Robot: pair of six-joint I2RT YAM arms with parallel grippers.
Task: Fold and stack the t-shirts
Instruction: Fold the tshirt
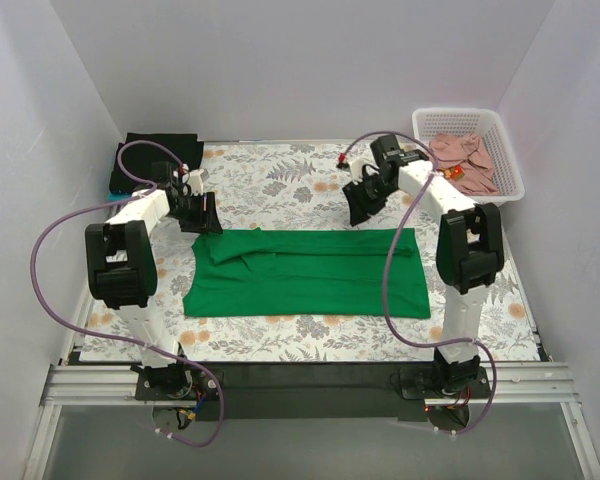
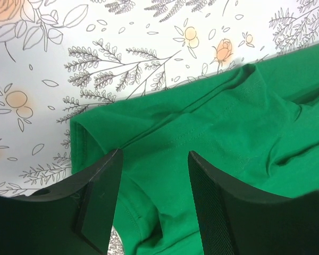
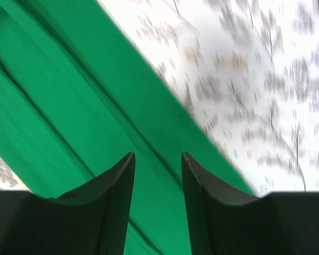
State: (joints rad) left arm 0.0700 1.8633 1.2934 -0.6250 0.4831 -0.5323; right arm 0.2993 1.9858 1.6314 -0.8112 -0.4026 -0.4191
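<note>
Our left pincer (image 2: 155,157) stands released. Its two black fingers (image 2: 98,204) are spread apart, with nothing between them but cloth lying below. Under the gap we see a corner of the green t-shirt (image 2: 228,122). It has a double row of stitching along a hem and a doubled-over layer whose edge runs slantwise away from the fingertips. Whether the tips touch the cloth we cannot tell. Ahead of the pincer, past that corner, lies the flowered table cover (image 2: 95,42).

Our right pincer (image 3: 158,156) is released as well, jaws parted and holding nothing. Beneath it the green t-shirt (image 3: 58,106) spreads toward the left finger's side in long straight creases. Its straight edge crosses just ahead of the fingertips. The table cover beyond that edge is too blurred for us to read.

From above, the left pincer (image 1: 202,212) hangs at the garment's far left corner. The right pincer (image 1: 360,205) hangs just beyond its far edge, toward the right end. The green t-shirt (image 1: 310,275) lies flat on the near side of both pincers. It is plain and bright, folded into a long band, with a flap doubled along its far half and a curved notch at the left end.

Behind the left pincer rests a black t-shirt (image 1: 158,150), folded. Behind the right pincer and further to its right, a white basket (image 1: 458,112) holds a crumpled pink t-shirt (image 1: 468,158) with a small red-yellow mark.
</note>
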